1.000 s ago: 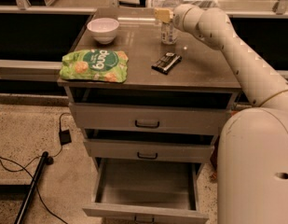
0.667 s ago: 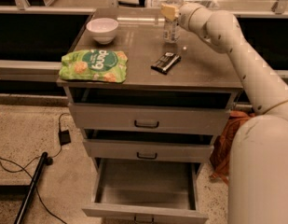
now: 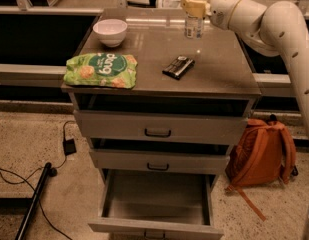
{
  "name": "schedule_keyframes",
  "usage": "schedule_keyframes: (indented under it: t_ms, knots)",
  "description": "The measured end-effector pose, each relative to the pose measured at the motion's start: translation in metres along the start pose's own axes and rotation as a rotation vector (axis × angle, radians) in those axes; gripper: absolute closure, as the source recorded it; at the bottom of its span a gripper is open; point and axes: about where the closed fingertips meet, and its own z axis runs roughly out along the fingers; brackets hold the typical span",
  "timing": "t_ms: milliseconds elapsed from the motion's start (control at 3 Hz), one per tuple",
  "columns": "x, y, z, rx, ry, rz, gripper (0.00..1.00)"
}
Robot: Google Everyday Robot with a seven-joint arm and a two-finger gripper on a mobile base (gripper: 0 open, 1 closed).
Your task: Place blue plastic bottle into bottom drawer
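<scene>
Currently, from the one camera view, your gripper (image 3: 196,5) sits at the far right of the cabinet top (image 3: 219,74), closed around the upper body of the bottle (image 3: 194,28), with the white arm reaching in from the right. The bottle hangs upright with its base clear above the surface. A white bowl (image 3: 110,31) stands at the far left corner, a green snack bag (image 3: 100,70) lies at the front left edge, and a dark packet (image 3: 178,66) lies near the middle, well apart from the bottle. Below, the bottom drawer (image 3: 154,194) is pulled out, its grey floor bare, while the two drawers above it are barely open. An orange backpack (image 3: 261,151) leans on the floor to the cabinet's right.
</scene>
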Motion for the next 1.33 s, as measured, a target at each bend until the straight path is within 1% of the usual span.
schedule_keyframes:
  t_ms: [333, 667, 1000, 1333]
  knots:
    - [0.004, 0.042, -0.031, -0.087, -0.020, -0.016, 1.00]
    - [0.028, 0.098, -0.044, -0.156, -0.051, 0.030, 1.00]
    - [0.027, 0.098, -0.044, -0.155, -0.051, 0.030, 1.00]
    - [0.037, 0.098, -0.051, -0.157, -0.055, 0.126, 1.00]
